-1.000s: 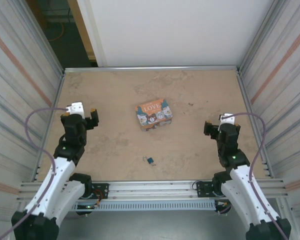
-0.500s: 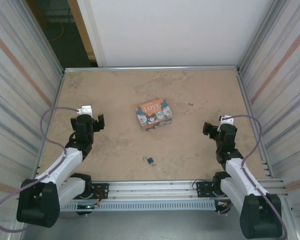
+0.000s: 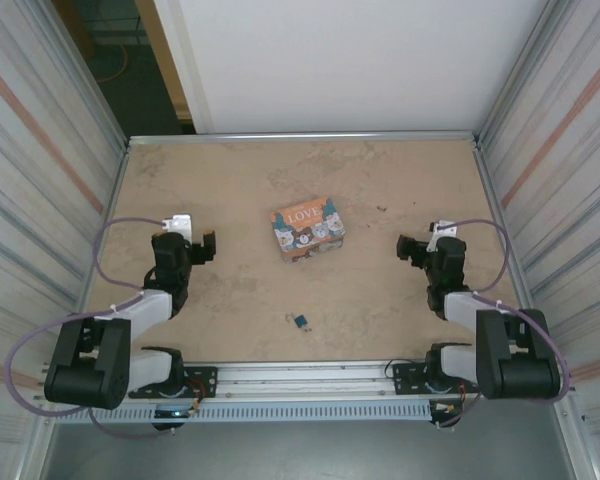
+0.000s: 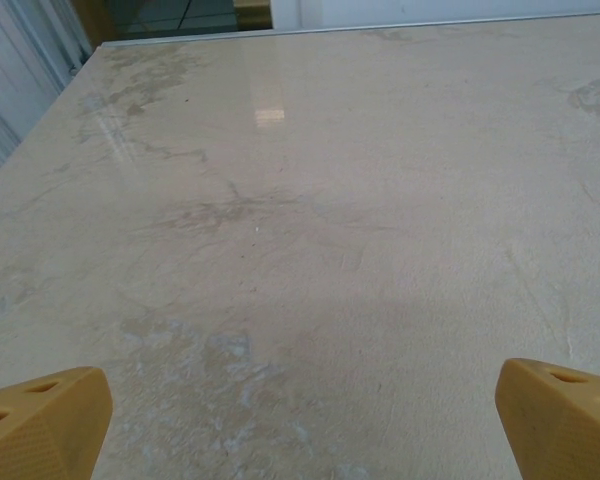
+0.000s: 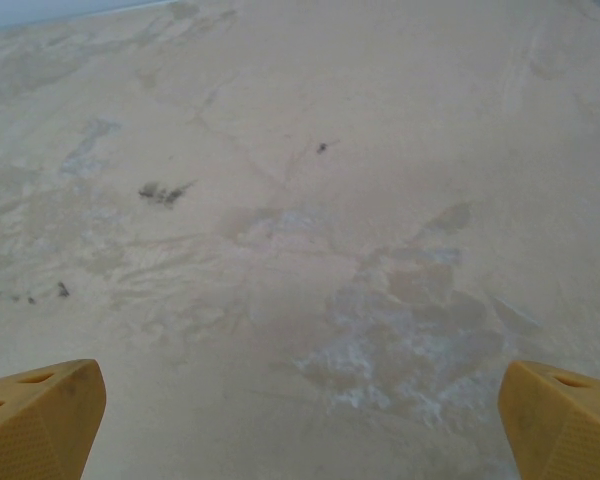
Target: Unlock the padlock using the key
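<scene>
We find the beige marbled tabletop [image 3: 400, 180] open between the left gripper [image 3: 207, 246] and the right gripper [image 3: 407, 246]. Two things break it: the orange-and-teal printed box [image 3: 308, 228] mid-table, and the tiny blue-teal padlock [image 3: 299, 321] nearer the bases, well apart from the box. Ribbed metal walls [image 3: 50, 200] close both sides. Ahead of each gripper's wide-spread yellow fingers [image 4: 40, 420] the surface lies unobstructed.

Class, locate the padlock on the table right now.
In the top view, the padlock lies centrally near the front rail, nearer the camera than the LOVE box.
</scene>
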Controlling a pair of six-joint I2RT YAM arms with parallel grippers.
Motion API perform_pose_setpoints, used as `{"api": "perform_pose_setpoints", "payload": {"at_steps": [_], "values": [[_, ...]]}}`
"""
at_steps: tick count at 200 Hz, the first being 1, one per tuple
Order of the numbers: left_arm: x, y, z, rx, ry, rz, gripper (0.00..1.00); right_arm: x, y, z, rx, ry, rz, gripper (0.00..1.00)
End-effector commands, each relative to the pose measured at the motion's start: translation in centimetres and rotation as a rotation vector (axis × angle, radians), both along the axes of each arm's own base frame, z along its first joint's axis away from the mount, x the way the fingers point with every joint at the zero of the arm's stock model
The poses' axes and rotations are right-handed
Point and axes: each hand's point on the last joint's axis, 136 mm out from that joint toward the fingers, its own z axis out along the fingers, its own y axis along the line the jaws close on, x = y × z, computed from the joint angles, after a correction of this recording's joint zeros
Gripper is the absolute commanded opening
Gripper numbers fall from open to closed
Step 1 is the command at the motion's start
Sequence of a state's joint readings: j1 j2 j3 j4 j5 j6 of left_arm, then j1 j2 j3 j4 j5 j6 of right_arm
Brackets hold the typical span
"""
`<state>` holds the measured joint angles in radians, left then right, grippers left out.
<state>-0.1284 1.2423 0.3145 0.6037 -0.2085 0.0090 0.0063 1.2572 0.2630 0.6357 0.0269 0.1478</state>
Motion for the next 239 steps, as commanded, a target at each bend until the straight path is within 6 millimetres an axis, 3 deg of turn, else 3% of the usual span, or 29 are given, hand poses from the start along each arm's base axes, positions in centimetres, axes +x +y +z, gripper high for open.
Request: {"api": "perform_pose_setpoints", "payload": {"at_steps": [1, 29, 63, 83, 135, 177, 239], "values": [[1.2, -1.0, 1.9, 0.012, -0.088, -0.081, 0.99, 1.6, 1.0, 2.8, -0.010, -0.095, 0.076, 0.99], [1.6, -1.3, 1.9, 0.039, -0.115, -0.120, 0.99, 1.1, 0.5, 3.2, -0.017, -0.139, 0.075, 0.99], [2.2, -0.1, -0.2, -0.002, -0.138, -0.099, 0.99, 1.2, 0.2, 3.5, -0.020, -0.174, 0.092, 0.99], [2.7, -0.5, -0.6, -0.002, -0.118, -0.126, 0.99, 1.6, -0.3, 3.5, -0.020, -0.193, 0.085, 0.99], [4.3, 0.2, -1.4, -0.048, -0.022, -0.117, 0.99, 3.0, -0.4, 0.4, -0.011, -0.143, 0.098, 0.99], [4.2, 0.1, -1.5, -0.051, -0.011, -0.118, 0.99, 5.0, -0.9, -0.3, 0.014, -0.037, 0.079, 0.99], [4.2, 0.1, -1.5, -0.050, -0.010, -0.119, 0.99, 5.0, -1.1, -0.5, -0.020, -0.026, 0.041, 0.99]]}}
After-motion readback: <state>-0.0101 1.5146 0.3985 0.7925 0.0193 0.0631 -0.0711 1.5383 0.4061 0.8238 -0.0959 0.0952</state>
